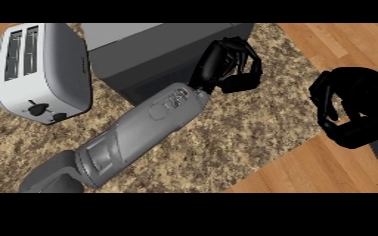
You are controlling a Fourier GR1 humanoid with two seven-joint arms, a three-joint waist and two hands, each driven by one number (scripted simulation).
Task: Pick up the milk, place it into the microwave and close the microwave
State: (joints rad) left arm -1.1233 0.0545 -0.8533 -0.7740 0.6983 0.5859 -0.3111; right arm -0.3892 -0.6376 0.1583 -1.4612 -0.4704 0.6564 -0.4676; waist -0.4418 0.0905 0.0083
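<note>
The microwave (151,55) is a grey box at the top middle of the head view, with its darker front face turned toward me. My left forearm reaches up from the lower left, and my left hand (230,66) lies against the right end of that front face, fingers loosely bent and nothing seen in them. My right hand (345,106) hangs apart at the right edge over the wooden floor, fingers relaxed and empty. No milk shows anywhere; the inside of the microwave is hidden.
A white toaster (44,70) stands at the left, close beside the microwave. A speckled brown stone countertop lies under both. Bare wooden floor (310,170) runs along the right and lower right.
</note>
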